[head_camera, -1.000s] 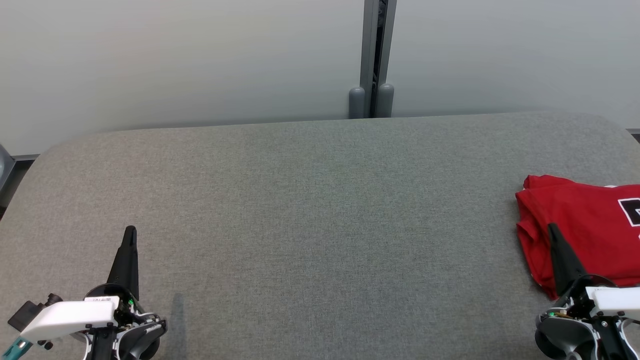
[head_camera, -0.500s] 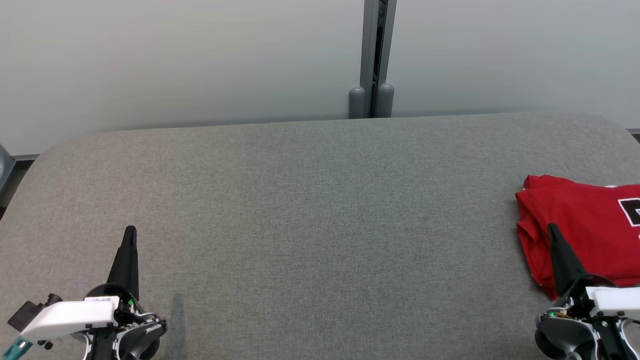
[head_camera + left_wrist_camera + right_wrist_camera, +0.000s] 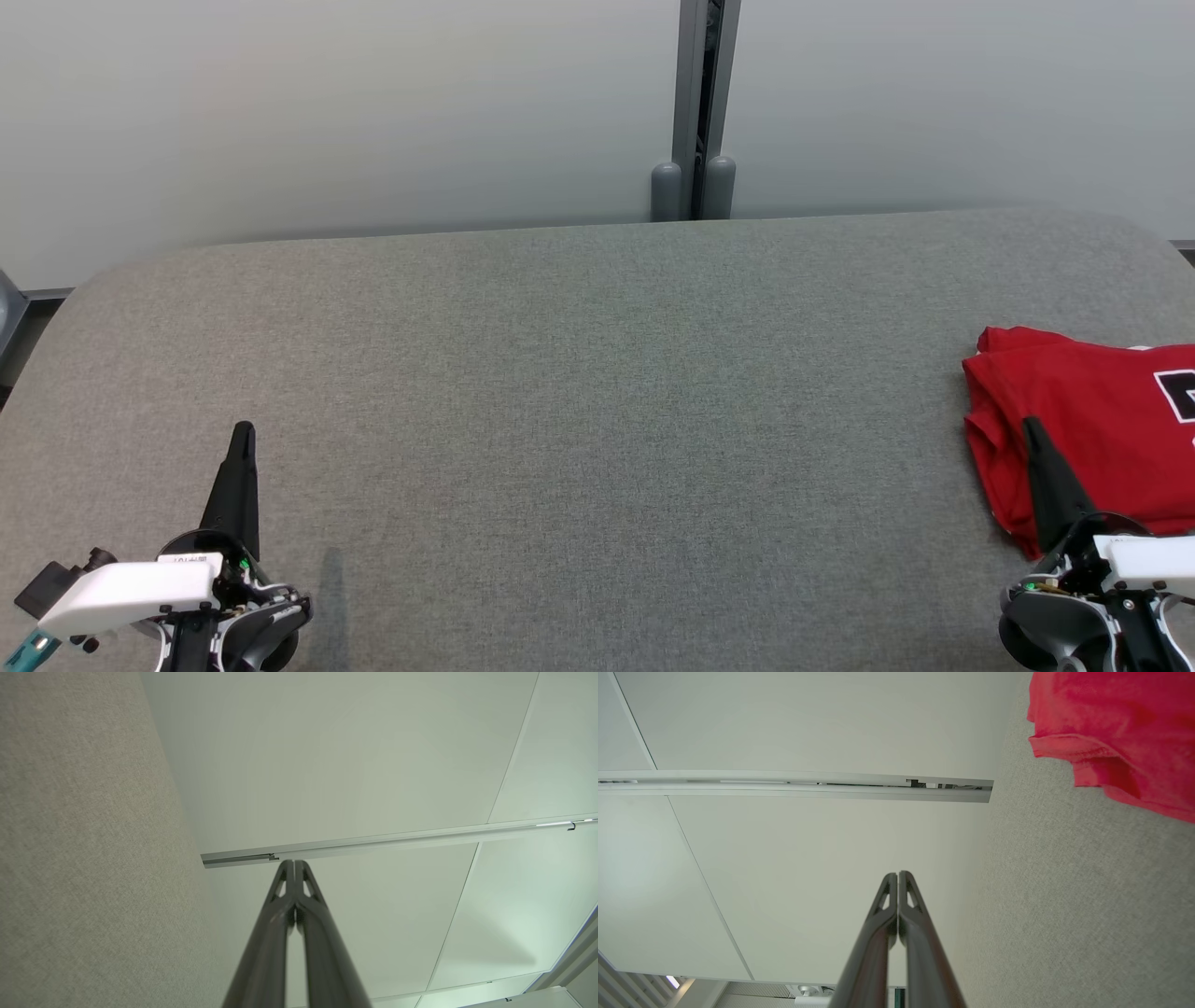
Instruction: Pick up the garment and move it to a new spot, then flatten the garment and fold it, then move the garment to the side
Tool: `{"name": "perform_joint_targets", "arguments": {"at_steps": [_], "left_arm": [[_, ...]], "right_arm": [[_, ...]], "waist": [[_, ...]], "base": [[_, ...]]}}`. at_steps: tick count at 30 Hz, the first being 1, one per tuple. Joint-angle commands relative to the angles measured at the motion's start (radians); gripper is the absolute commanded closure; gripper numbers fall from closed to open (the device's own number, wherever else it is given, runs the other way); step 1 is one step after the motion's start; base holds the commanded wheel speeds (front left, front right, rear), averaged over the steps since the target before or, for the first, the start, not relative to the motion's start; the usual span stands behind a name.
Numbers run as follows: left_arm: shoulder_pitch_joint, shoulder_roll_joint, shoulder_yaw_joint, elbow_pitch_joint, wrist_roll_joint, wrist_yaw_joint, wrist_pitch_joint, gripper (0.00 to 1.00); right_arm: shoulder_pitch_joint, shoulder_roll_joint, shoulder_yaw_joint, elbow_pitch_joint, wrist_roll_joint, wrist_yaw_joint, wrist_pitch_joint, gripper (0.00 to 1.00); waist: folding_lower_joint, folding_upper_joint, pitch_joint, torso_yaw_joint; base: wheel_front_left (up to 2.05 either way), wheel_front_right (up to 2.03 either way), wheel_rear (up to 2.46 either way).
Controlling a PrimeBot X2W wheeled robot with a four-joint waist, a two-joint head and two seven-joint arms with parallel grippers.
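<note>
The red garment (image 3: 1088,401) is laid at the right of the desk (image 3: 597,392). The left end effector (image 3: 243,431) and the right end effector (image 3: 1031,426) are closed, nothing held.

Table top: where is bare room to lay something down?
Bare grey table runs from the left gripper across the middle to the red shirt. It is crowded at the right edge, where the shirt lies near the right gripper.

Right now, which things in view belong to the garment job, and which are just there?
Part of the job:
- red shirt, lying at the table's right end
- left gripper, shut, holding nothing
- right gripper, shut, holding nothing
- grey table

Just there:
- wall panels
- metal post between them
</note>
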Motion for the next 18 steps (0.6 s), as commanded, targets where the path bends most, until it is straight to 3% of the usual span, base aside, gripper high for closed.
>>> {"name": "perform_joint_targets", "arguments": {"at_steps": [1,18], "left_arm": [[-0.013,0.005,0.004,-0.003,-0.001,-0.003,0.003,1.0],[-0.013,0.005,0.004,-0.003,-0.001,-0.003,0.003,1.0]], "right_arm": [[0.009,-0.009,-0.001,-0.003,0.002,0.0,0.003,1.0],[0.009,-0.009,-0.001,-0.003,0.002,0.0,0.003,1.0]], "waist": [[0.0,-0.0001,0.0,0.0],[0.0,-0.0001,0.0,0.0]], "base": [[0.0,0.0,0.0],[0.0,0.0,0.0]]}}
